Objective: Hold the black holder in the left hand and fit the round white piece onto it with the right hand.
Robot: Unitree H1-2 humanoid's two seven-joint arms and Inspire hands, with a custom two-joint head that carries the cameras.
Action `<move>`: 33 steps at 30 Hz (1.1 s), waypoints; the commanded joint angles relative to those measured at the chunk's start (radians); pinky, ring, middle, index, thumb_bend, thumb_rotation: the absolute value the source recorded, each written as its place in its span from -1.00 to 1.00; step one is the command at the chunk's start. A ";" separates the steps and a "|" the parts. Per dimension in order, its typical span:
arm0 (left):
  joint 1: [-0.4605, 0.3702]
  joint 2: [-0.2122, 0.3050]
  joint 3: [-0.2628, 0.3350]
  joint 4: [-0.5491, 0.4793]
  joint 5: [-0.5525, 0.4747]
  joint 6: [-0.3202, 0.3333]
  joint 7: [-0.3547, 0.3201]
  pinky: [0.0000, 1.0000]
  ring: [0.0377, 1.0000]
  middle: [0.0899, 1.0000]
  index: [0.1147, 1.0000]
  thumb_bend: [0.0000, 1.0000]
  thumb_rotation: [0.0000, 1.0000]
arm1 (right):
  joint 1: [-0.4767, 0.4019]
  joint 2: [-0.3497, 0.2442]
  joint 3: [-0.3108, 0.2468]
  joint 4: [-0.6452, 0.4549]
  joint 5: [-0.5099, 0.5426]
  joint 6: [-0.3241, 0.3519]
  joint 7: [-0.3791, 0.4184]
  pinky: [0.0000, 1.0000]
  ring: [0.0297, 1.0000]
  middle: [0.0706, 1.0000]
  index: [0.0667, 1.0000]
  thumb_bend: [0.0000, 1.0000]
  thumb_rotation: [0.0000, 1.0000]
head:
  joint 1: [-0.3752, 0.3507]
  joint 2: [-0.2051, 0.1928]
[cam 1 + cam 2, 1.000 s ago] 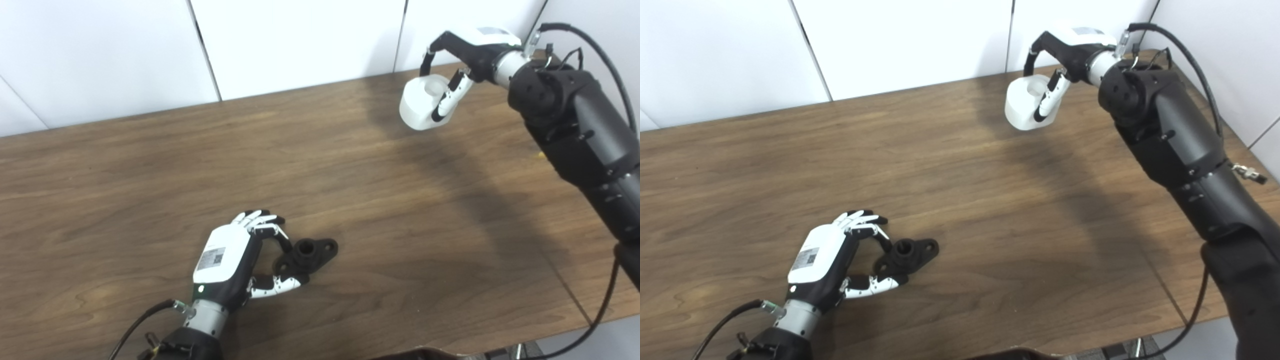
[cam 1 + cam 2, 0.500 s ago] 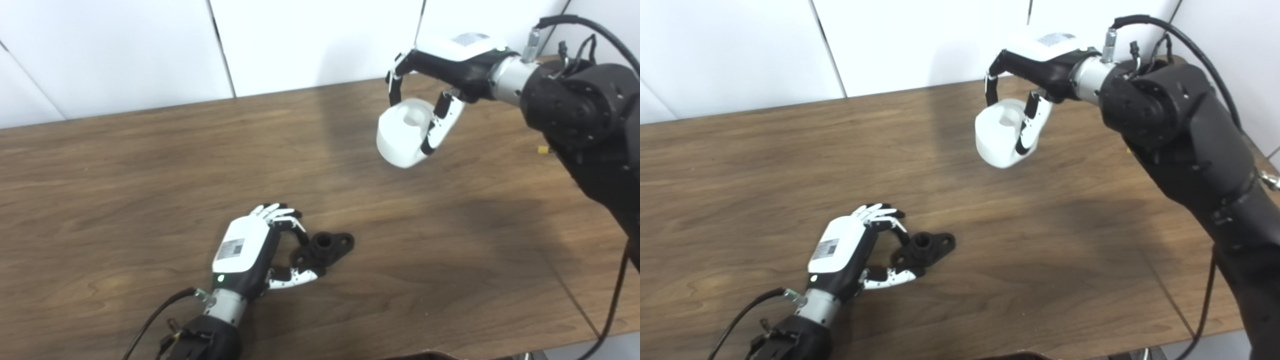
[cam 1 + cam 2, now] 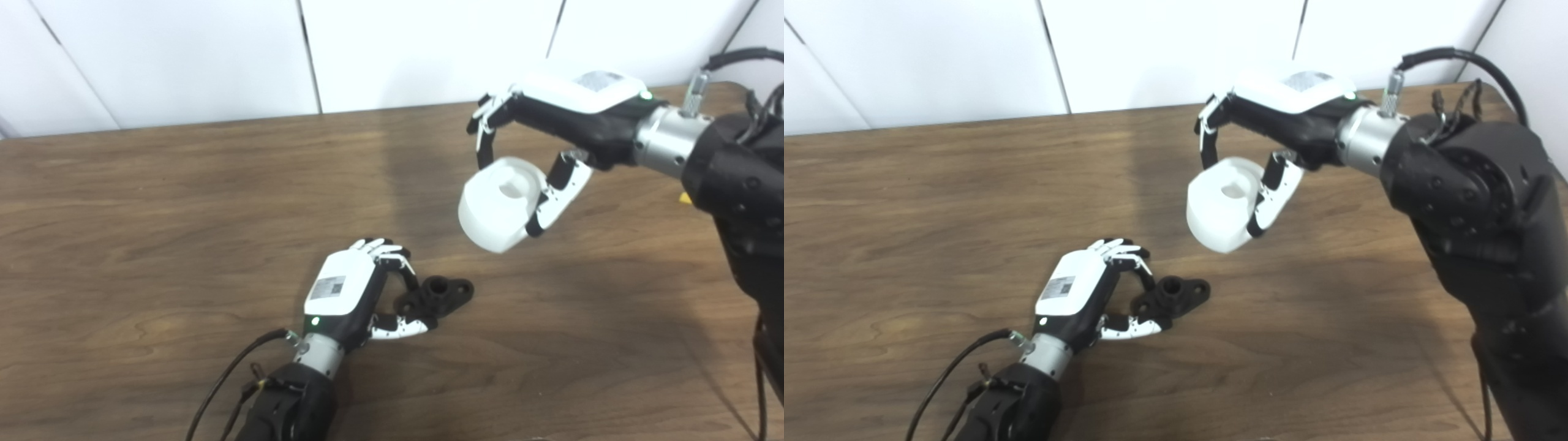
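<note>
**White piece carried over toward the holder**

Wood-grain tabletop [image 3: 184, 184] with plain white wall panels [image 3: 184, 55] behind it, that's the whole setting.

So compared to a second ago, the view has swung a fair bit, so everything slid sideways in the picture, ignore that part. What actually changed: the right hand [image 3: 563, 116] has come in from the far corner toward the middle, bringing the round white piece [image 3: 499, 211] with it. It's a lot closer to the black holder [image 3: 438, 297] now, though a clear gap remains between them, with the piece up in the air off the wood.

The right hand's fingers [image 3: 484, 138] curl over the far side of the white piece and the thumb [image 3: 557, 199] presses its near side, so it's properly clamped in there, tilted with the hollowed top facing up toward the cameras.

The left hand [image 3: 1078, 288] looks the same as before, low on the tabletop. Its fingers [image 3: 1136, 269] and thumb [image 3: 1130, 329] are narrowed around the near end of the black holder, pinching it. The holder sits flat on the wood, sticking out from the fingertips toward the right hand, its round socket up. The white piece hangs beyond it and a bit to its right.
</note>
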 commanded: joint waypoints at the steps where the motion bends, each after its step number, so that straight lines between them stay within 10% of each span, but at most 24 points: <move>1: -0.004 -0.013 -0.025 0.038 0.021 0.022 -0.049 0.82 0.73 0.54 -0.16 0.04 -0.88 | -0.031 0.007 -0.019 -0.027 -0.001 0.007 -0.006 0.72 0.80 0.58 -0.11 0.05 -0.73 | 0.004 0.006; 33: -0.020 -0.021 -0.049 0.027 0.026 0.066 -0.058 0.83 0.74 0.53 -0.16 0.04 -0.88 | 0.073 0.061 0.108 0.030 -0.019 -0.063 -0.098 0.87 0.83 0.58 -0.11 0.05 -0.72 | 0.008 0.042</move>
